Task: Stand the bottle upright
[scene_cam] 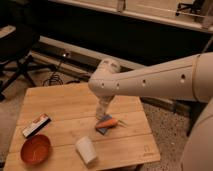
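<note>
Light tan wooden slat table (65, 100) w/ darker plank lines. Flat cardboard box (36, 125) — red, white & black bands. Round orange-red bowl (35, 149). Plain white paper cup (86, 149). Small orange carrot-like item (107, 122) on a flat blue piece (103, 130). Slim whitish, part-translucent plastic bottle (101, 106), faint marks. Off-white robot arm (150, 82) w/ dark dots — its pale gripper (103, 114) is at the bottle, over table centre.

arm (165, 80): cut off by the right edge
gripper (102, 112): under the arm's end, over the table (60, 102) middle, blurred into a pale shape
bottle (103, 106): perhaps part of that shape
chair (15, 45): cut by the left edge
</note>
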{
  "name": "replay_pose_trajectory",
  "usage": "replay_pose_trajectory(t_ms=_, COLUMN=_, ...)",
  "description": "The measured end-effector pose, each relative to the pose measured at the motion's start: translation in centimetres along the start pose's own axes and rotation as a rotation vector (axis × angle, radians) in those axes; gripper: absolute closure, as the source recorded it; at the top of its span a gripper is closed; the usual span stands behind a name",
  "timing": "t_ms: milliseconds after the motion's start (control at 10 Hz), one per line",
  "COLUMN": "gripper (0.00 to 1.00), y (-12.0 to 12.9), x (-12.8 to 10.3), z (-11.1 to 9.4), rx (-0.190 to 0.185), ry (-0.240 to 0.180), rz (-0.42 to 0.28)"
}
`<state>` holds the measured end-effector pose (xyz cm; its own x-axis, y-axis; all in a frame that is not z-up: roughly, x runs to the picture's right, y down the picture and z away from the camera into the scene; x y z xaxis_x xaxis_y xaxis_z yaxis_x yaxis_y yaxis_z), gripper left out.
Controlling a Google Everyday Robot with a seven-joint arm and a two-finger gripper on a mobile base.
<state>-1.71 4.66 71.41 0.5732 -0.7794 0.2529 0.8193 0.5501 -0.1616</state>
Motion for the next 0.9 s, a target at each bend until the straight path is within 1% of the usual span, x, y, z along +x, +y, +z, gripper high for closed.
replay_pose_trajectory(t_ms=100, gripper=0.66, y=-0.2, x=-1.0, z=-0.3, rx=-0.005, ry=0.025, rz=-0.023)
replay_pose_trajectory(t_ms=200, gripper=0.66, y=-0.8, x=-2.2, z=-0.5, rx=-0.008, ry=0.037, rz=-0.047)
replay_pose_trajectory(t_ms=300, gripper=0.66, y=-1.2, x=-3.0, z=-0.5, rx=-0.019, ry=0.037, rz=-0.063)
replay_pose_trajectory(t_ms=400, gripper=0.66, y=-2.0, x=-4.3, z=-0.4, rx=-0.042, ry=0.018, rz=-0.080)
replay_pose_trajectory(t_ms=700, gripper=0.66, y=-3.3, x=-5.2, z=-0.3, rx=-0.075, ry=0.002, rz=-0.094)
replay_pose_trajectory(t_ms=800, gripper=0.63, y=-3.6, x=-5.1, z=-0.2, rx=-0.084, ry=0.002, rz=-0.095)
replay_pose_trajectory(t_ms=900, gripper=0.55, y=-3.8, x=-5.1, z=-0.1, rx=-0.090, ry=0.000, rz=-0.093)
